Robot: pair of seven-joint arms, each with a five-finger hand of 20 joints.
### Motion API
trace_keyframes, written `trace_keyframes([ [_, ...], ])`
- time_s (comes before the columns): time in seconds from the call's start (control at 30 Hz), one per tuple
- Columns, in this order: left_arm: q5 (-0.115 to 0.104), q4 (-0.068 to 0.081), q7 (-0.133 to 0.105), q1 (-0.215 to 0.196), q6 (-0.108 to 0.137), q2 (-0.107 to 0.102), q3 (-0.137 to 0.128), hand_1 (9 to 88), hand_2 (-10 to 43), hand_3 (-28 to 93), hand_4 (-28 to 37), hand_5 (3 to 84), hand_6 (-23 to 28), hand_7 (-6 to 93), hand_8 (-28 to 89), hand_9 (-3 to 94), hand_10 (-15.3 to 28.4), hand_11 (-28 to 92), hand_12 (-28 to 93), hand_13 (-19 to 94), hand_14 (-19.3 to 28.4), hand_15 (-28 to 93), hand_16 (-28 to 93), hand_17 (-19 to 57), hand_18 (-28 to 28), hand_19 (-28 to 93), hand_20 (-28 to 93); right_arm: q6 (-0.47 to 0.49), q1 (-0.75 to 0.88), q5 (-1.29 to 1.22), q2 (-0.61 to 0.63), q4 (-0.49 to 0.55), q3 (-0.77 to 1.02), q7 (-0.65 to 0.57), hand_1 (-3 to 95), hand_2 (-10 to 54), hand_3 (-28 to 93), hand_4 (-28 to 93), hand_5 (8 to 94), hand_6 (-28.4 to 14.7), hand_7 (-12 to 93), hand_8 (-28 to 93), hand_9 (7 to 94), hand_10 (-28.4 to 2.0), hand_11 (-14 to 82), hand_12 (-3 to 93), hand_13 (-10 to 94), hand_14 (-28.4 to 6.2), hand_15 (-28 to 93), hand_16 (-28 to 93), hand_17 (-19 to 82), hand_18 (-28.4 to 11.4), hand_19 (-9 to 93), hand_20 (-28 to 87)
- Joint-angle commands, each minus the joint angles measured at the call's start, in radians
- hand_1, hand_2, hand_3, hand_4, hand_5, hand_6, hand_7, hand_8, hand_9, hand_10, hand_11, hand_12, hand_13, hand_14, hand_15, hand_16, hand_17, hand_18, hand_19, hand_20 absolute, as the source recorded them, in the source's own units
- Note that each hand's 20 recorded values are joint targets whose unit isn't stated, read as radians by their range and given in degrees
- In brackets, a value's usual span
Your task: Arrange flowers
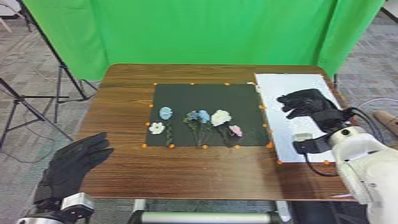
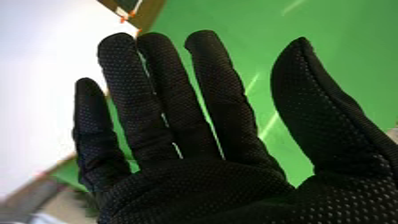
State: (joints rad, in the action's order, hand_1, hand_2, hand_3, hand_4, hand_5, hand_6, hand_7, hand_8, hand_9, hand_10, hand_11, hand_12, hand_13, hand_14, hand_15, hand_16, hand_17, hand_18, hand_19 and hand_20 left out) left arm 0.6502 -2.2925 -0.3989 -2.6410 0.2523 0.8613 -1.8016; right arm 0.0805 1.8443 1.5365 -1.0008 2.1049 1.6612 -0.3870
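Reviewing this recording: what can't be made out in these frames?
- Head view: whether the middle blue flowers' stems touch; too small.
- Head view: part of the white board, hidden by the right hand.
- Head view: the left hand's upper arm, cut off by the bottom edge.

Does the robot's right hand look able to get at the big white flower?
Probably yes: the right hand is open, over the white sheet, and nothing stands between it and the big white flower.
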Motion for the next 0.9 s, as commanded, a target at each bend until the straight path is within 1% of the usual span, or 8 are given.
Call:
trace_keyframes([
  [0.03,-0.014,0.004,-0.02,-0.013,0.015,-0.005,0.001,27.0,3.2,82,-14.2,45.7,13.7,13.6,-8,37.4,21.5,35,10,27,28.0,60,-11,-9.0,21.8,56,18,-0.065,0.047,-0.068,-0.02,-0.003,0.034,0.009,23.5,5.2,87,-25,57.5,-3.5,18,-13,56.4,-16.0,21.2,16.6,42,-18.7,56,14,6,-23.9,59,17],
  [0.1,-0.019,0.007,-0.031,-0.014,0.019,-0.003,0.004,27.0,3.1,82,-14.3,45.7,13.7,13.8,-8,37.3,21.5,35,10,27,27.9,58,-12,-9.0,21.8,56,18,-0.078,0.046,-0.069,-0.022,-0.006,0.035,0.023,23.5,5.1,88,-25,57.3,-3.5,18,-13,56.2,-16.0,21.0,16.6,42,-18.7,55,14,6,-23.8,59,17],
  [0.2,-0.013,0.006,-0.021,-0.014,0.014,0.006,0.0,27.0,3.1,82,-14.4,45.8,13.7,13.7,-8,37.3,21.5,35,10,27,27.8,57,-12,-9.1,21.7,56,18,-0.077,0.07,-0.095,-0.034,-0.005,0.054,0.031,23.5,5.0,88,-25,56.4,-3.4,17,-13,55.6,-15.8,20.7,16.5,42,-18.8,54,13,5,-23.6,58,17],
  [0.4,-0.036,0.007,-0.052,-0.019,0.032,-0.019,0.006,27.1,3.0,82,-14.6,45.6,13.5,13.3,-8,36.6,21.2,34,9,27,27.6,56,-12,-9.1,21.6,56,18,-0.087,0.097,-0.138,-0.05,-0.006,0.082,0.05,23.4,4.8,88,-26,55.2,-3.3,17,-13,53.9,-15.4,19.1,15.9,40,-18.7,52,13,4,-23.5,57,16],
  [0.5,-0.034,0.006,-0.056,-0.016,0.04,-0.011,0.007,27.0,3.0,82,-14.6,45.3,13.4,13.0,-8,36.1,20.8,34,9,27,27.5,56,-11,-9.2,21.7,56,17,-0.098,0.118,-0.18,-0.062,-0.004,0.099,0.053,23.4,4.8,88,-26,55.0,-3.3,16,-13,53.4,-15.2,18.7,15.8,40,-18.7,51,13,4,-23.4,56,16],
  [0.6,-0.043,0.004,-0.085,-0.025,0.057,-0.011,0.015,27.0,3.0,82,-14.6,45.1,13.3,12.9,-8,35.7,20.8,33,9,27,27.5,56,-11,-9.2,21.8,56,17,-0.086,0.106,-0.203,-0.073,-0.012,0.101,0.06,23.5,4.7,89,-26,54.6,-3.2,16,-13,53.3,-15.3,18.5,15.9,40,-18.7,51,13,4,-23.2,56,17],
  [0.8,-0.045,0.004,-0.081,-0.023,0.06,-0.013,0.018,27.1,2.9,82,-14.6,44.7,13.1,12.7,-8,35.5,20.5,33,9,27,27.4,55,-11,-9.2,21.8,56,17,-0.088,0.12,-0.195,-0.081,-0.003,0.103,0.065,23.7,4.7,89,-26,54.6,-3.2,16,-13,53.2,-15.2,18.5,16.0,40,-18.7,51,14,4,-23.2,56,17],
  [0.9,-0.051,0.006,-0.093,-0.019,0.068,-0.02,0.026,27.1,2.9,82,-14.7,44.6,13.1,12.8,-8,35.4,20.5,33,9,27,27.4,55,-11,-9.2,21.8,56,17,-0.095,0.114,-0.193,-0.08,-0.004,0.101,0.07,23.7,4.7,89,-26,54.6,-3.1,16,-13,53.3,-15.1,18.5,16.0,40,-18.7,51,14,4,-23.2,56,17],
])
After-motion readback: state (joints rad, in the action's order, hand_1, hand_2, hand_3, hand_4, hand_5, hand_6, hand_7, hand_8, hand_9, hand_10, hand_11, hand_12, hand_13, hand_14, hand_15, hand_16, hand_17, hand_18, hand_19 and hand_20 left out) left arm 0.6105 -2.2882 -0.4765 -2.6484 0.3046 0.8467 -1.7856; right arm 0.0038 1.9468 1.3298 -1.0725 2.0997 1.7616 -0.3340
